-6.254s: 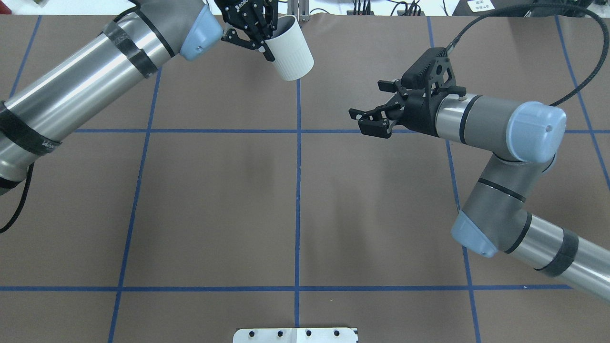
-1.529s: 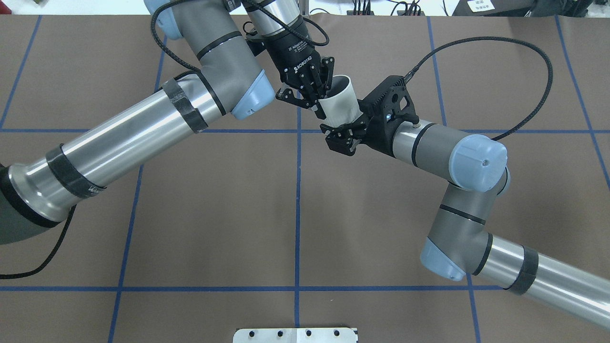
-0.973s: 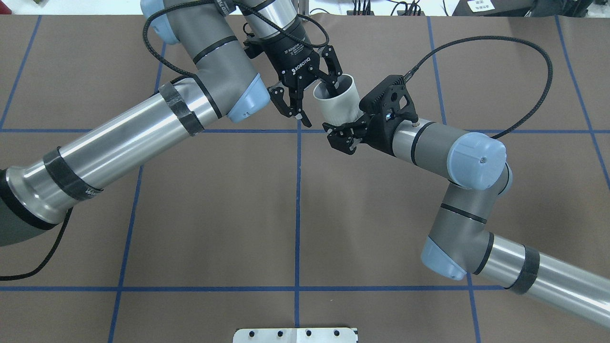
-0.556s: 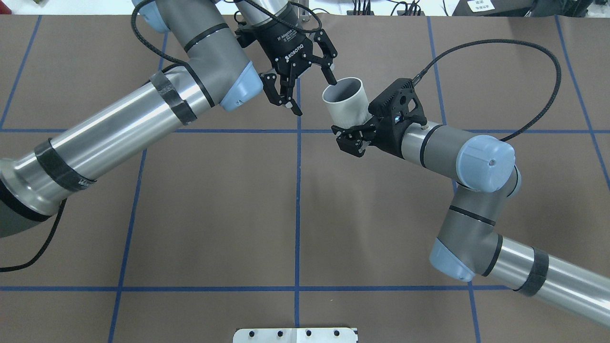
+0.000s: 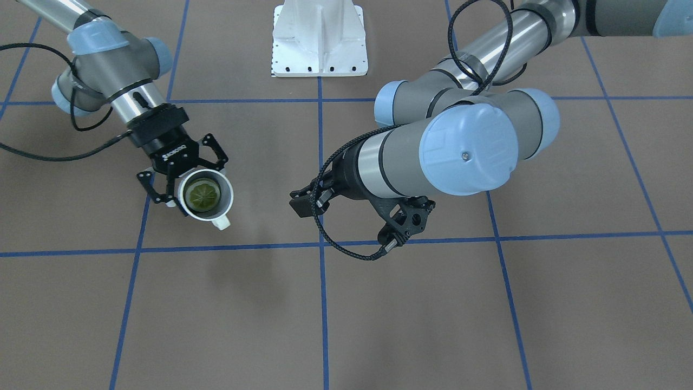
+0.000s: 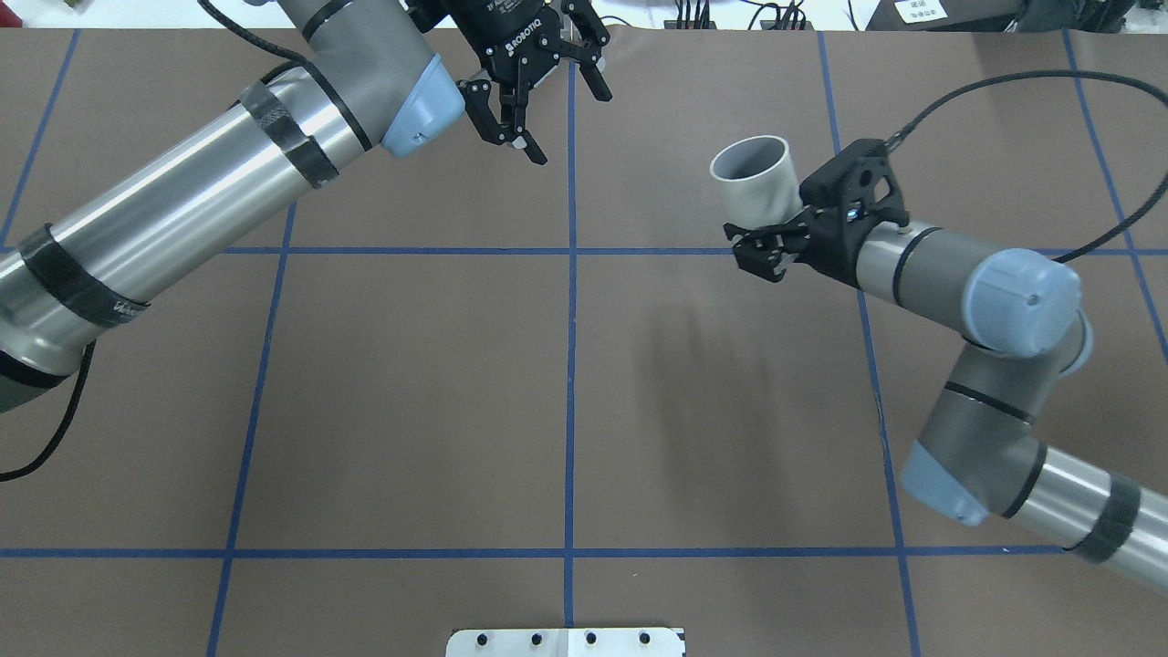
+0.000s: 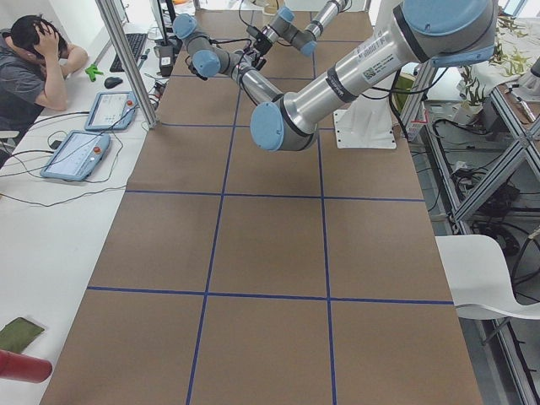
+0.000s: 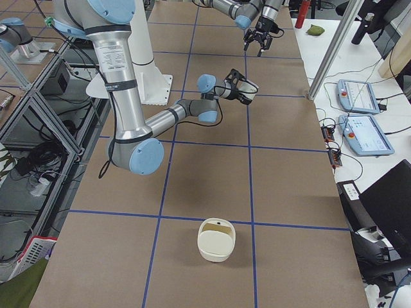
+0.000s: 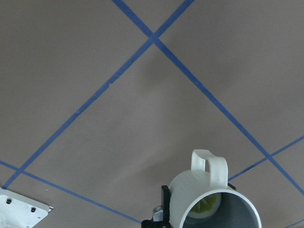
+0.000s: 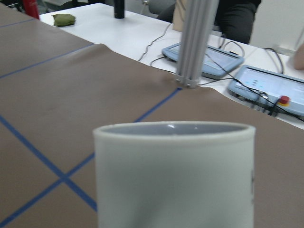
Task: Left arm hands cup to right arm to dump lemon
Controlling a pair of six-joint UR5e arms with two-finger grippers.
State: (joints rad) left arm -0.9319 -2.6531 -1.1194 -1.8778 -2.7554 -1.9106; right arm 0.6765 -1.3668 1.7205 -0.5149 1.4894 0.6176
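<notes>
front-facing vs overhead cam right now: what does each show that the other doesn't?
Front-facing only: the lemon lying inside the cup, and the cup's handle. Both: the left gripper plainly open with nothing in it, well apart from the cup. From overhead the cup's inside shows only grey, no lemon. Both: the right gripper shut on the cup, holding it above the brown table.

We see the left arm [image 6: 182,196] and right arm [image 6: 922,260] alike: silver tubes banded with black tape, grey joints, pale blue caps [image 5: 465,149] with a central screw. Both the left gripper [image 6: 570,126] and right gripper [image 6: 757,248] are black, the left lettered ROBOTIQ. Black braided cable [image 5: 59,159] at each wrist.
</notes>
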